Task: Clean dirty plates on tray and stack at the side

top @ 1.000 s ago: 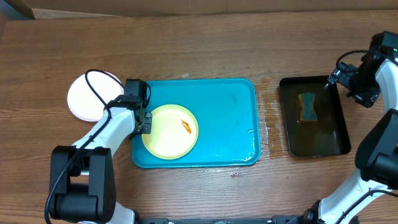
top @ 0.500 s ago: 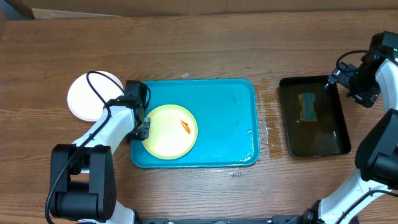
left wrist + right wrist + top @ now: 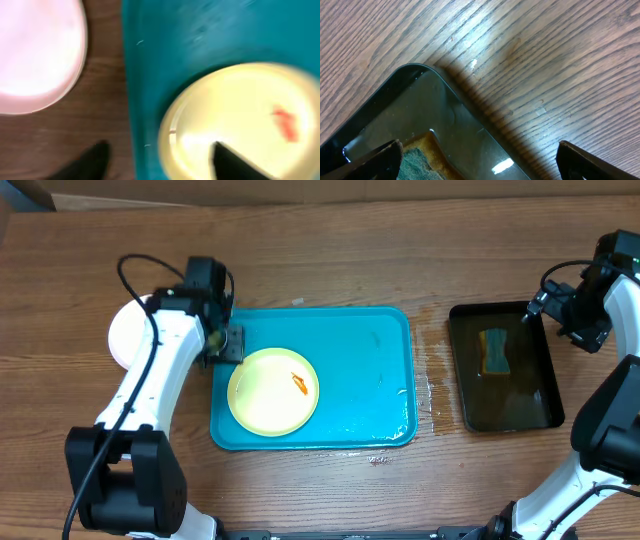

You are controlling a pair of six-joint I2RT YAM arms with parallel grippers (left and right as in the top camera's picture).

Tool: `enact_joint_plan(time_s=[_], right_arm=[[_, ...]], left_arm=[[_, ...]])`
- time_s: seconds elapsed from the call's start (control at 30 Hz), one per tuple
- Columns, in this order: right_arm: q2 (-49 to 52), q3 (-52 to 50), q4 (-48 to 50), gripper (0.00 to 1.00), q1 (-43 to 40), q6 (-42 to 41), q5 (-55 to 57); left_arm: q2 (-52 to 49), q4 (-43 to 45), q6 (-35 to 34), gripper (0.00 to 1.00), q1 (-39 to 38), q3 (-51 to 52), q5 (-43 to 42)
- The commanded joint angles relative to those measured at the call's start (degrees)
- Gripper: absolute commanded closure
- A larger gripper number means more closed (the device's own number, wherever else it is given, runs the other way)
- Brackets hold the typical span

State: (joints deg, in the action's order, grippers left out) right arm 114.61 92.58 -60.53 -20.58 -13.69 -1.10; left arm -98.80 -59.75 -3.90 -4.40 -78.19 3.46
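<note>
A pale yellow-green plate (image 3: pixel 273 390) with a red-orange smear (image 3: pixel 298 382) lies in the left half of the turquoise tray (image 3: pixel 370 350). My left gripper (image 3: pixel 222 343) hovers open over the tray's left rim, just beyond the plate's far-left edge. The blurred left wrist view shows its fingertips (image 3: pixel 85 165) on either side of the tray rim (image 3: pixel 145 75) and the yellow plate's edge (image 3: pixel 240 110), gripping nothing. A white plate (image 3: pixel 130 340) rests on the table left of the tray, partly under my left arm. My right gripper (image 3: pixel 555 310) stays open above the black tray's far right corner.
The narrow black tray (image 3: pixel 505 405) holds shallow water and a sponge (image 3: pixel 493 352), whose corner appears near my right fingers (image 3: pixel 370 160). Water drops lie on the wood between the two trays (image 3: pixel 432 380). A cardboard edge runs along the table's far side.
My left gripper opened, letting go of the yellow plate's left rim, and rose toward the tray's far-left corner. The plate stayed put. The right arm has not moved.
</note>
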Motion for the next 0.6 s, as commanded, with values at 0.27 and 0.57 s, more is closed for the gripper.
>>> enact_joint_plan(time_s=[0.27,0.57], right_arm=[[-1.2,0.8,0.2,0.00,0.2,-0.3,0.1],[-1.2,0.8,0.3,0.00,0.2,-0.3,-0.8]], left_arm=[[0.2,-0.2,-1.3,0.39,0.1,-3.5,-28.6],[0.2,-0.3,-1.5,0.00,-0.1,-3.5,-28.6]])
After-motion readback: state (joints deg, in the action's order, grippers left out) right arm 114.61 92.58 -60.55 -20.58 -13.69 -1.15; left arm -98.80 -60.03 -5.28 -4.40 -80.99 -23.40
